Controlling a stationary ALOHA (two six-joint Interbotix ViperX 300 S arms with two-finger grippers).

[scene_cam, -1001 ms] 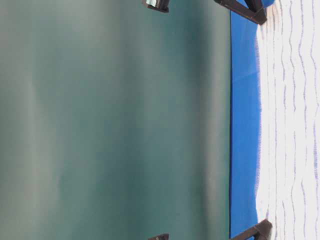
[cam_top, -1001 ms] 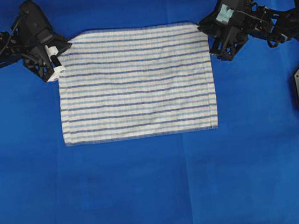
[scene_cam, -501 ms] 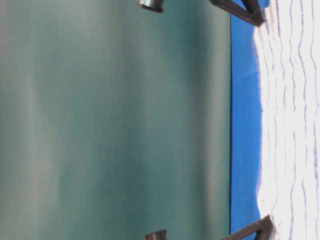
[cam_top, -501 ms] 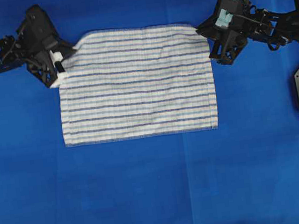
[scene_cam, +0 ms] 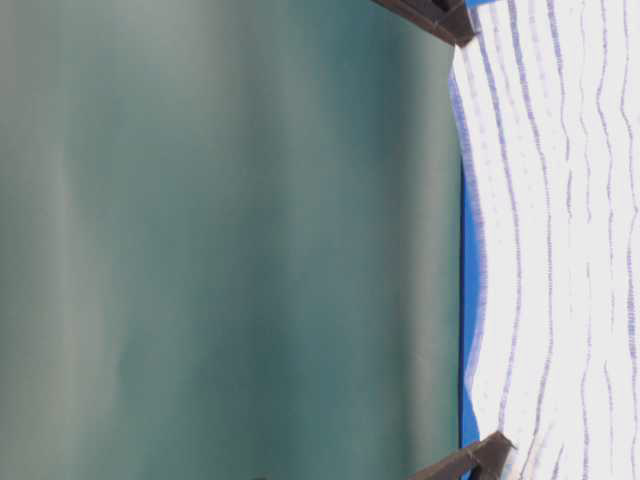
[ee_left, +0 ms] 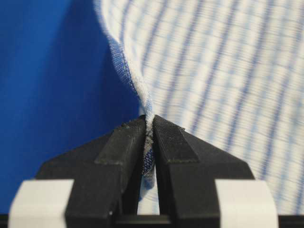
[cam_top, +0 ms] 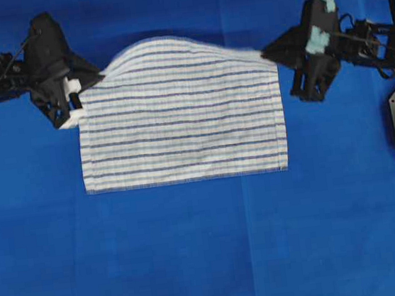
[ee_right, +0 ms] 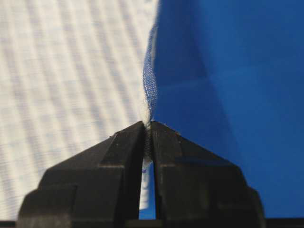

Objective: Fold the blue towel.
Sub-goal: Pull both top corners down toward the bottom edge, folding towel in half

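Since the earlier overhead picture, the far edge of the blue-striped white towel (cam_top: 179, 114) has come up off the bench (cam_top: 209, 247): it then lay flat and straight, and now it bows upward in an arch between the two arms, with a shadow on the blue covering behind it. Both arms have shifted a little toward the near side. The left tool (ee_left: 148, 124) is clamped on the towel's far left corner, the hem squeezed between its black pads, and the right tool (ee_right: 147, 127) is closed in the same way on the far right corner. The near half of the towel lies flat on the bench, its near hem straight and parallel to the bench's front. By my reading the fold is only starting: the lifted edge has yet to be carried over to meet the near hem. Each grip holds only a thin bit of hem, so a corner could slip out if the arms pull apart and stretch the cloth; and if one arm travels ahead of the other, the fold would land askew, or the flat half could be dragged along
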